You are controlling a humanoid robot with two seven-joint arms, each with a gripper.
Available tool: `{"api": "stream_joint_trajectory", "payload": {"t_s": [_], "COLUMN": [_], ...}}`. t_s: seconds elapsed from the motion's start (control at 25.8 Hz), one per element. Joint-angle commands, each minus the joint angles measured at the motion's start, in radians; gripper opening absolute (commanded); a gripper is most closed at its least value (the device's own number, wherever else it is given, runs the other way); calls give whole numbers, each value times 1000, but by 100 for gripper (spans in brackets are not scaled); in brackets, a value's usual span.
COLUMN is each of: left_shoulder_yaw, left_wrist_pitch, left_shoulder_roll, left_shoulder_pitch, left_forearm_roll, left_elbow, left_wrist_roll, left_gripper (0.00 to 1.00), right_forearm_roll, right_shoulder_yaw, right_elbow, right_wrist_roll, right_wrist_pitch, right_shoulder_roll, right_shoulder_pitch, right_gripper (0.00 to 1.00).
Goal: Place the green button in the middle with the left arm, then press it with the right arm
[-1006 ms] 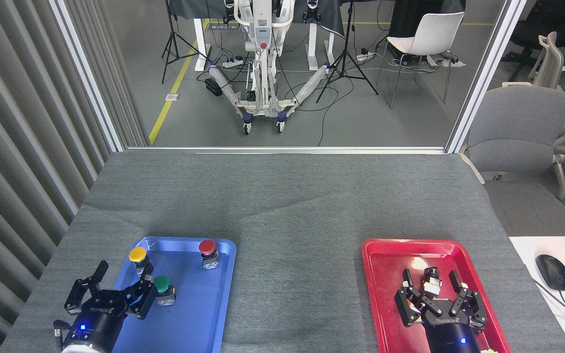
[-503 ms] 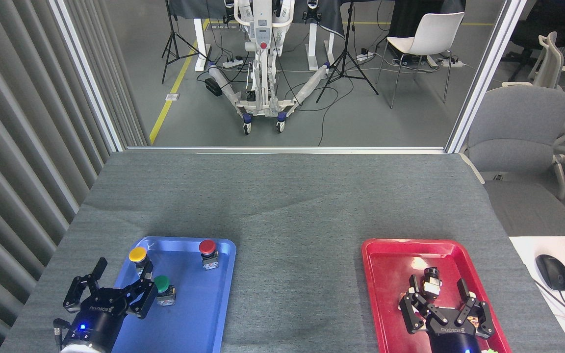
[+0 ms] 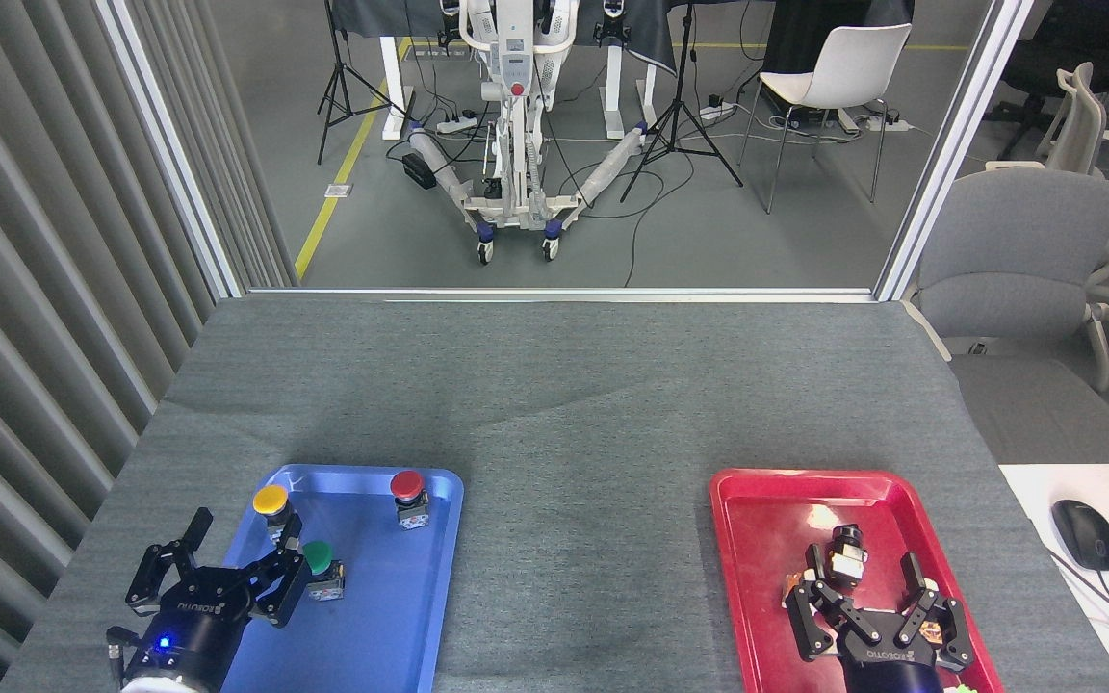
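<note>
A grey felt-covered table (image 3: 554, 404) carries two trays. The left gripper (image 3: 242, 558) rises from seven o'clock over the blue plastic tray (image 3: 391, 616), jaws spread wide and empty, one finger just beside the green button (image 3: 318, 555) (touching or not, I cannot tell). The right gripper (image 3: 867, 597) comes up from five o'clock over the red plastic tray (image 3: 757, 577), jaws wide open, holding nothing; a small black-and-silver part (image 3: 843, 560) lies between its fingers. The blue tray also holds a yellow-capped button (image 3: 270, 500) at eleven o'clock of the green one, and a red-capped button (image 3: 407, 485) at two.
</note>
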Motion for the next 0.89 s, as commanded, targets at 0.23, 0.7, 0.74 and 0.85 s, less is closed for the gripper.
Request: {"api": "stream_joint_trajectory", "payload": {"t_s": [0.23, 0.7, 0.74, 0.85], "left_shoulder_yaw": [0, 0, 0, 0], "left_wrist_pitch": [-38, -71, -71, -76], "left_shoulder_roll": [10, 1, 1, -1], "left_shoulder_pitch": [2, 10, 10, 10], "left_forearm_roll": [4, 1, 3, 7], "left_elbow": [0, -8, -8, -9], "left_wrist_roll": [6, 4, 4, 6], "left_gripper": [100, 99, 99, 99], "right_forearm_roll": [-7, -6, -4, -4], "right_shoulder_yaw": [7, -2, -2, -2], "right_elbow": [-2, -7, -8, -7], "right_wrist_roll": [4, -3, -4, -4], "right_wrist_pitch": [-10, -44, -44, -44], "right_shoulder_roll": [-18, -20, -21, -21], "right_shoulder_pitch": [0, 14, 14, 14], "right_gripper": [100, 100, 100, 100]}}
